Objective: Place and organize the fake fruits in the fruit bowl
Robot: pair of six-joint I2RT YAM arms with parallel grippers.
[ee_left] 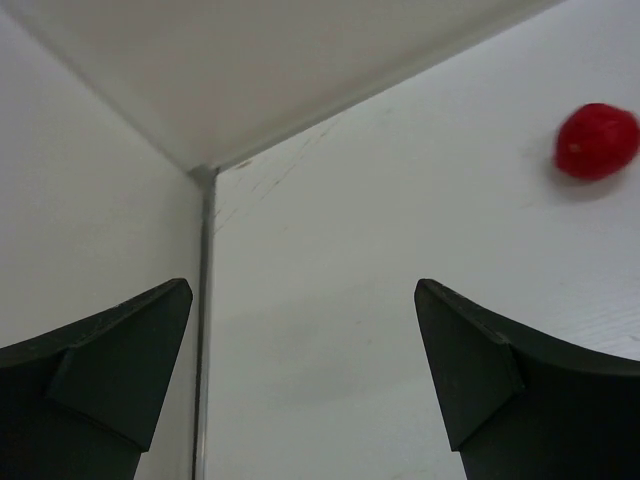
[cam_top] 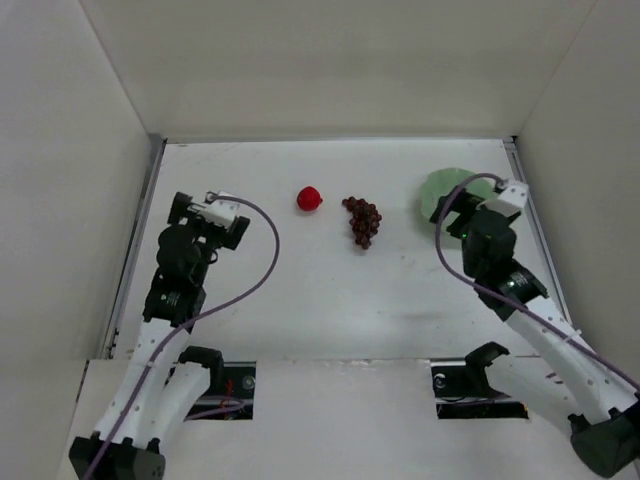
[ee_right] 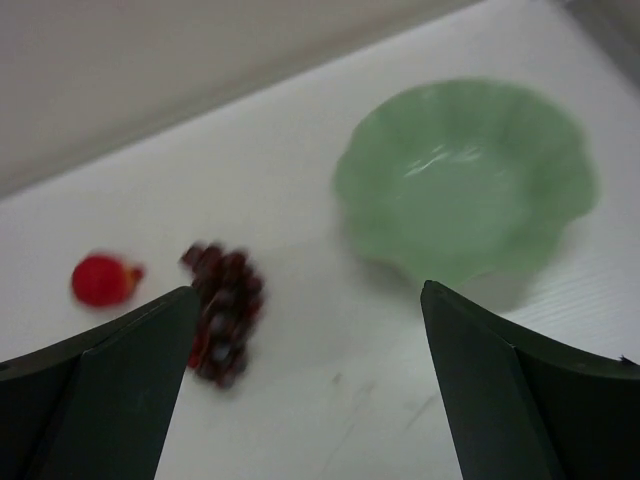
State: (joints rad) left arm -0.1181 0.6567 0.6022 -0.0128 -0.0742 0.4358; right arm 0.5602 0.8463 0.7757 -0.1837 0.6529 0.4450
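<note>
A glossy red fruit and a dark purple-red bunch of grapes lie apart on the white table, mid-back. The mint-green scalloped fruit bowl sits at the back right, empty, partly hidden behind my right gripper. In the right wrist view that gripper stands open above the table, with the bowl ahead to the right, the grapes by its left finger and the red fruit further left. My left gripper is open and holds nothing; the red fruit lies far to its right.
White walls close the table in on the left, back and right. A metal strip runs along the left wall's foot, close to my left gripper. Purple cables loop off both arms.
</note>
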